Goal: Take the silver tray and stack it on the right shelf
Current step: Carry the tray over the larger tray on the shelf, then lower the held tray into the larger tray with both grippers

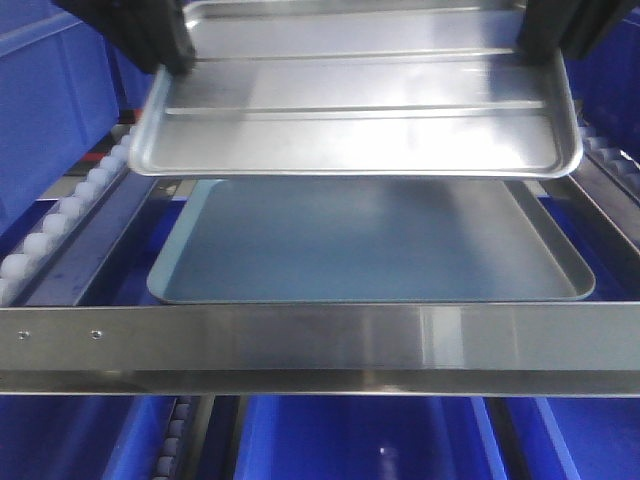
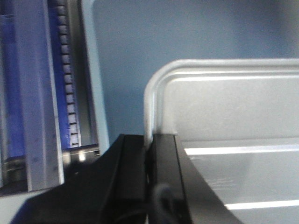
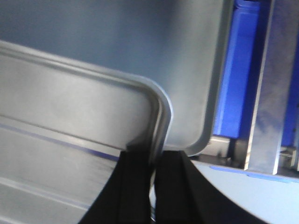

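The silver tray (image 1: pixel 360 100) is shallow and shiny, with two long ridges across its bottom. It hangs in the air, held by both side rims. My left gripper (image 1: pixel 175 60) is shut on its left rim, one finger inside and one outside (image 2: pixel 149 144). My right gripper (image 1: pixel 535 50) is shut on the right rim near a rounded corner (image 3: pixel 154 158). The tray hovers over the back part of the shelf (image 1: pixel 350 340), whose broad steel front crossbar carries two small screws. White rollers (image 1: pixel 60 215) line the shelf's left rail.
A second metal tray (image 1: pixel 370 250) with a smooth bottom lies flat on the shelf right under the held one, also visible below it (image 2: pixel 187 32) (image 3: pixel 187 56). Blue bins stand at the left (image 1: pixel 50 100), right (image 1: pixel 610 80) and below the crossbar (image 1: pixel 360 440).
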`<state>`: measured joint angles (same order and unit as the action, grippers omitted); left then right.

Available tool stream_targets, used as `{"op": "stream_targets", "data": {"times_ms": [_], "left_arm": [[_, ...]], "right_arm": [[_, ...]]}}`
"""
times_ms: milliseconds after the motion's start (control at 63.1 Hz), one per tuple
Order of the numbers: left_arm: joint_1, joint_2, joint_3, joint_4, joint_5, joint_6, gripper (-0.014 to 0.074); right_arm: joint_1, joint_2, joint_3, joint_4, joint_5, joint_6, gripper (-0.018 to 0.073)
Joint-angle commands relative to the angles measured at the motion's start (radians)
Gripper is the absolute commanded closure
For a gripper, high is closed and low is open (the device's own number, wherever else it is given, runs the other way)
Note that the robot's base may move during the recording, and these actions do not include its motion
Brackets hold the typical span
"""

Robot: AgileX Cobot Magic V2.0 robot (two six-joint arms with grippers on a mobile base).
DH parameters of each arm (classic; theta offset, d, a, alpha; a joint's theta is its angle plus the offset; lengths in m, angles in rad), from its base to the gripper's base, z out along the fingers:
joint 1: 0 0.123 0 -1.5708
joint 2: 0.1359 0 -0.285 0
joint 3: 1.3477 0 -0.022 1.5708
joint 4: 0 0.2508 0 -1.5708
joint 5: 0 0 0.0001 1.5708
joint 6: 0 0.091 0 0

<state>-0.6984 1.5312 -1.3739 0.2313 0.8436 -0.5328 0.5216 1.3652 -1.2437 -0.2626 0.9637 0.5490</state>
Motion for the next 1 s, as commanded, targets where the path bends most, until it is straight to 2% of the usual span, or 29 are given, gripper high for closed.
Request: {"op": "stream_targets", "data": {"times_ms": [0, 143, 317, 571, 793, 888, 983], "left_arm": [[0.012, 0.022, -0.069, -0.027, -0.065, 0.04, 0.0689], [0.018, 0.12, -0.106, -0.028, -0.087, 0.04, 0.0689], [0.036, 0.24, -0.137, -0.012, -0.103, 0.04, 0.0689], [0.089, 0.347, -0.193, -0.037, -0.127, 0.04, 0.0689], [0.104, 0.377, -0.228, -0.031, -0.142, 0.04, 0.0686], [0.113, 0.382, -0.228, -0.038, -0.151, 0.042, 0.0603], [0.113, 0.389, -0.228, -0.038, -0.153, 0.042, 0.0409]], "right_arm": [[-0.051, 0.019, -0.061, -0.023, -0.031, -0.088, 0.0502], [-0.115, 0.1, -0.084, -0.015, -0.035, -0.147, 0.0502], [-0.176, 0.208, -0.085, -0.014, -0.108, -0.15, 0.0502], [-0.194, 0.325, -0.085, -0.015, -0.255, -0.152, 0.0502], [-0.194, 0.363, -0.098, -0.015, -0.297, -0.152, 0.0498], [-0.194, 0.368, -0.116, -0.015, -0.297, -0.154, 0.0473], [-0.194, 0.368, -0.133, -0.015, -0.298, -0.155, 0.0377]]}}
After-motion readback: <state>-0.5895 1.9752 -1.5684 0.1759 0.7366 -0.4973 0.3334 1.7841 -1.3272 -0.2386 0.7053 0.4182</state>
